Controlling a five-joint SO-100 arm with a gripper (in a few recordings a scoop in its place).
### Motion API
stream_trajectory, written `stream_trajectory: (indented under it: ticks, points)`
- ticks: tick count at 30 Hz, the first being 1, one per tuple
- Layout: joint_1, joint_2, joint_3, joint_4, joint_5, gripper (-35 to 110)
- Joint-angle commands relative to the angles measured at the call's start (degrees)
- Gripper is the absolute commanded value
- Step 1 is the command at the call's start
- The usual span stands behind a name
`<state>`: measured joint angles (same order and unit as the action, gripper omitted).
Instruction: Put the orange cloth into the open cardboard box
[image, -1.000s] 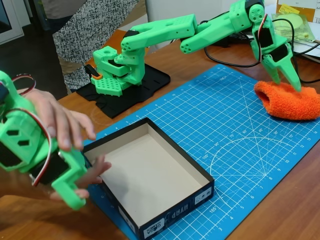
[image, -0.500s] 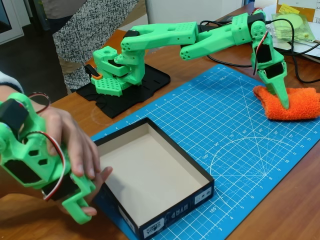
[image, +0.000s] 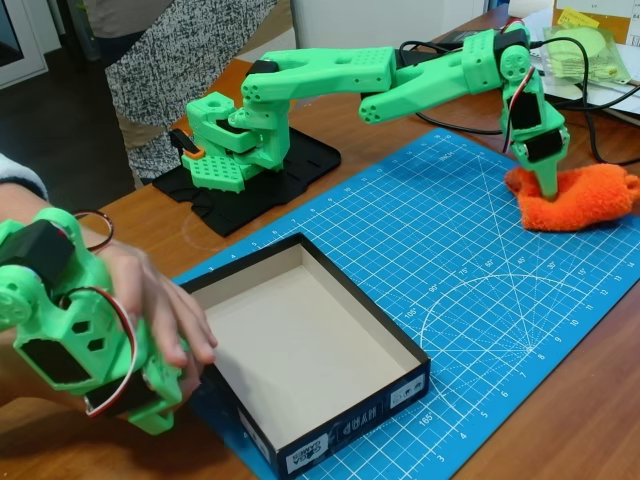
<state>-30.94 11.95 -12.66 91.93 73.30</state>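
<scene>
The orange cloth (image: 578, 200) lies bunched on the blue cutting mat (image: 470, 270) near the mat's far right corner, at the right edge of the fixed view. The green arm (image: 400, 75) reaches from its base (image: 235, 140) on a black plate (image: 255, 180) at the counter's back, across to the cloth, and the tool (image: 548, 185) points down at a slant into the cloth's left part. Its fingers look pressed together with orange fabric gathered around their tips, so the tool appears to be pinching the cloth, which rises in a small ridge there. The open cardboard box (image: 400, 345) sits at the mat's near left corner, well apart from the cloth, black outside with white labels on its front wall and plain pale inside. Behind the cloth, at the counter's (image: 560, 420) far right corner, a pale green cloth in a clear bag (image: 590, 50) lies among black cables (image: 470, 125).
</scene>
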Motion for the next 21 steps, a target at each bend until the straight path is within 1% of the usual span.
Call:
stream_trajectory:
  ticks: [1, 4, 6, 7, 9, 10, 18, 21]
  points:
    - [-0.6, 1.8, -1.2, 2.8, 0.9, 0]
    - [1.4, 7.0, -1.1, 2.9, -1.7, 0]
    - [3.3, 12.1, -1.1, 3.0, -5.3, 0]
    - [4.2, 15.1, -0.5, 3.0, -9.1, 0]
    - [6.6, 22.8, 2.9, 3.1, -20.8, 0]
    - [8.0, 26.5, 4.7, 3.1, -24.9, 0]
    - [19.2, 62.0, 36.4, 3.0, -40.4, -1]
    - [25.8, 71.2, 47.3, 3.0, -42.5, -1]
